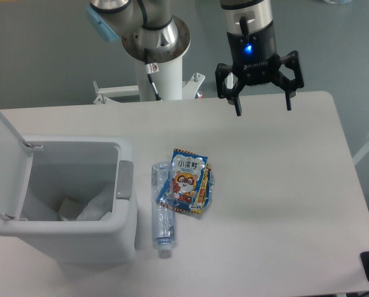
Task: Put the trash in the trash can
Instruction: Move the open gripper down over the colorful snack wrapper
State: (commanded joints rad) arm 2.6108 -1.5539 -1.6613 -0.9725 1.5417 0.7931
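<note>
The gripper (263,106) is hanging over the far side of the table (283,198), its two black fingers spread wide apart, holding nothing and touching nothing. The snack packet (187,180) is lying flat near the middle of the table, well apart from the gripper. The clear water bottle (162,210) is lying on its side just left of the packet, with the packet's left edge overlapping it. The bin (73,204) is standing at the near left with its lid (2,133) standing open, just beside the bottle.
</note>
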